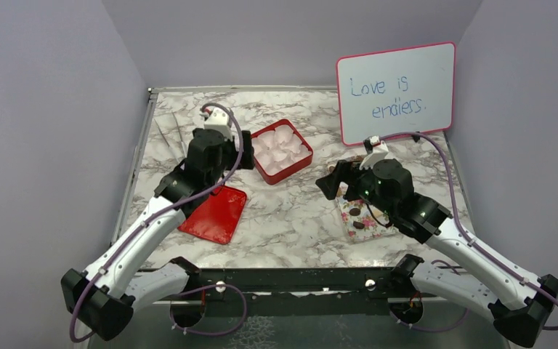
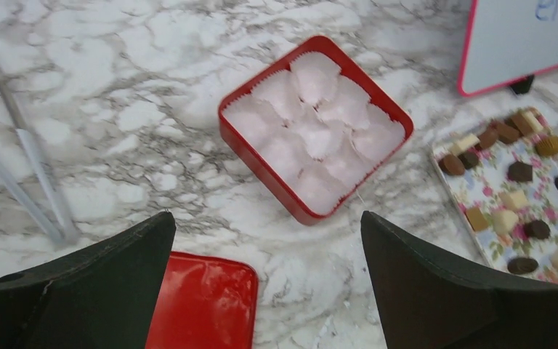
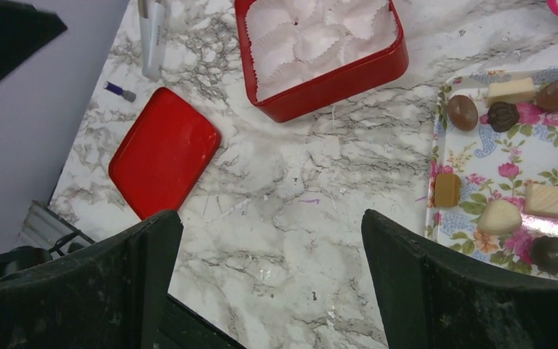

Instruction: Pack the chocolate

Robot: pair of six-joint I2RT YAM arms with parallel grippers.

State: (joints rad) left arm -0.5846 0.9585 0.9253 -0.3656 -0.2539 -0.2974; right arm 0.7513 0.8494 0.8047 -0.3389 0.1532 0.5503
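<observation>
**Chocolate** [image 2: 521,171]: small moulded pieces in dark brown, light brown and cream. Shapes are domes, squares and ridged rounds, smooth and faintly glossy.
**Location:** loose on the floral tray [image 3: 479,163], right of the red box [image 2: 258,167] and apart from it.
**Red box:** square and glossy, packed with pleated paper cups [image 2: 312,131] that look empty.
**Red lid** [image 2: 203,302]: flat, lying left of the box.
**Left gripper** [image 2: 267,213]: jaws wide, empty, beside the box.
**Right gripper** [image 3: 270,212]: jaws wide, empty, right of the box near the tray.
**Handling:** probably best to pinch one piece lightly across its sides and seat it in the centre of a cup.

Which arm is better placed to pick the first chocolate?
Right. The right tool, open, hangs at the edge of the floral tray with the chocolate just beside it. The left tool, also open, sits by the red box and lid, farther away.
</observation>
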